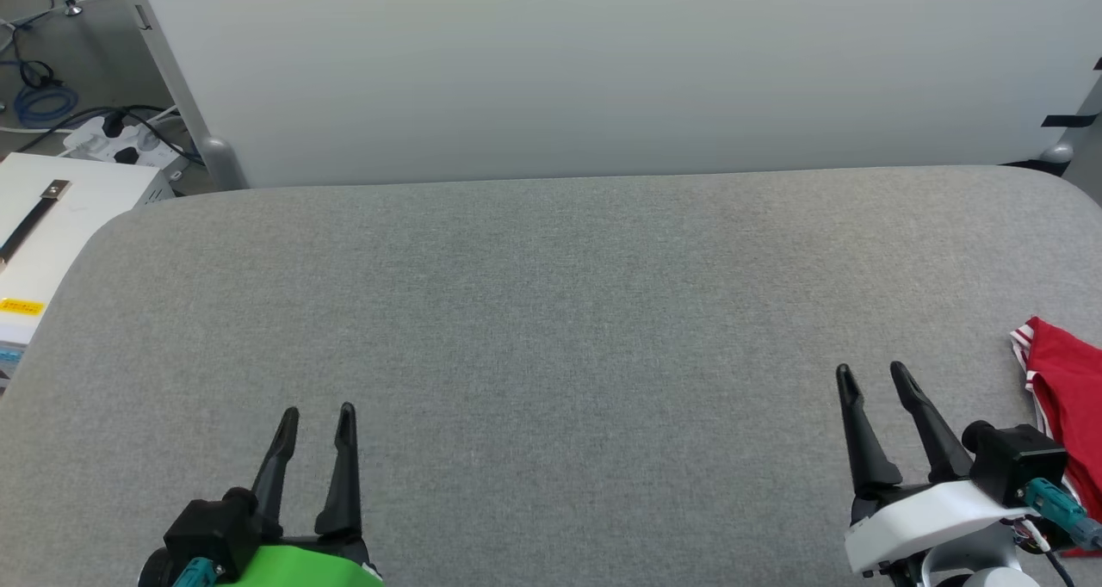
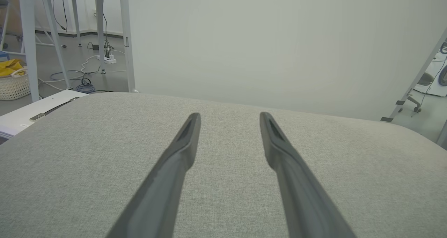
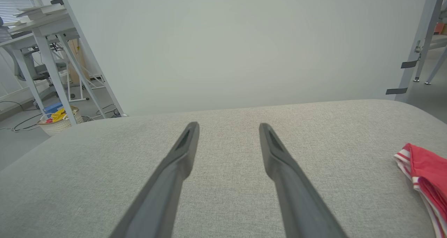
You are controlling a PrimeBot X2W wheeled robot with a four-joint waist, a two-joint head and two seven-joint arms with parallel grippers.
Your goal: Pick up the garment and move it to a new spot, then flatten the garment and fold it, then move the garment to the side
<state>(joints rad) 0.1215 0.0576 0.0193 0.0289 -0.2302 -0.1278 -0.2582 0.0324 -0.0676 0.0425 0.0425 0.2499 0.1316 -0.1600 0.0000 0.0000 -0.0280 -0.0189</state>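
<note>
Closest to me are my two pincers, low over the gray counter (image 1: 551, 312). My left pincer (image 1: 318, 410) is at the lower left, on the arm with the green cover. Its two long dark fingers point away from me and stand apart, with nothing between them but gray cloth. My right pincer (image 1: 871, 368) is at the lower right, on the arm with the white cover. Its fingers stand apart too, and they hold nothing. The shirt (image 1: 1067, 389) lies on the counter at the far right, just past my right pincer. It is red, with a red and white striped edge on the side that faces the pincer. It looks bunched or folded up, and part of it runs out of the picture, so I cannot see its whole shape. The fingers of the right pincer do not touch it. From the right wrist view I see the shirt off to the right side, well away from the fingertips. The middle of the counter is flat gray cloth with round corners. Behind the counter stands a big white board (image 1: 603, 71). Off the left corner of the counter is a white box (image 1: 60, 225) with a dark strap on top. Past the box, on the floor, lie a white power strip (image 1: 120, 139) and a blue cord (image 1: 43, 101).
</note>
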